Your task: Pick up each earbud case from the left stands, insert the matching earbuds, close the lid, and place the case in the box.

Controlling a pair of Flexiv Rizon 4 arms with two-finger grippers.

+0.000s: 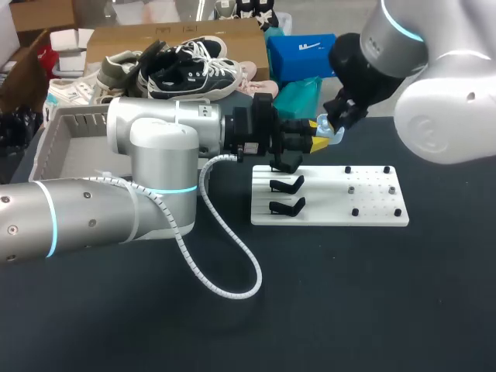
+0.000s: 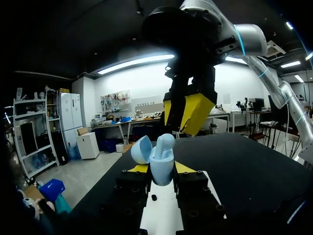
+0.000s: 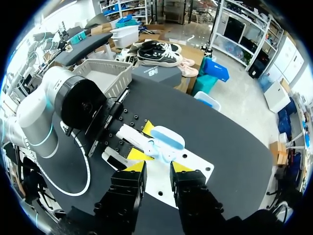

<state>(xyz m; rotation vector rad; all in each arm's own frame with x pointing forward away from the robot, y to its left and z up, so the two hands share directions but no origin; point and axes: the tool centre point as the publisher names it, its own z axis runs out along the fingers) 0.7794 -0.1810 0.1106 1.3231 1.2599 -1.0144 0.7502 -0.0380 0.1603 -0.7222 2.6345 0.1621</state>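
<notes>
Clamping the open earbud case (image 2: 161,164) between its fingers, the left gripper (image 2: 161,169) holds it just ahead of the right gripper (image 3: 157,168), narrowly parted and empty.

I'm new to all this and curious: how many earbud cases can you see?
1: an open light-blue case, gripped in the left hand below the right hand. Others may be hidden.

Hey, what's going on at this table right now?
The left gripper holds a light blue earbud case, lid open, by the white stand board. An earbud sticks up out of the case. The right gripper hovers open just above it. The grey box sits off to the left.
</notes>
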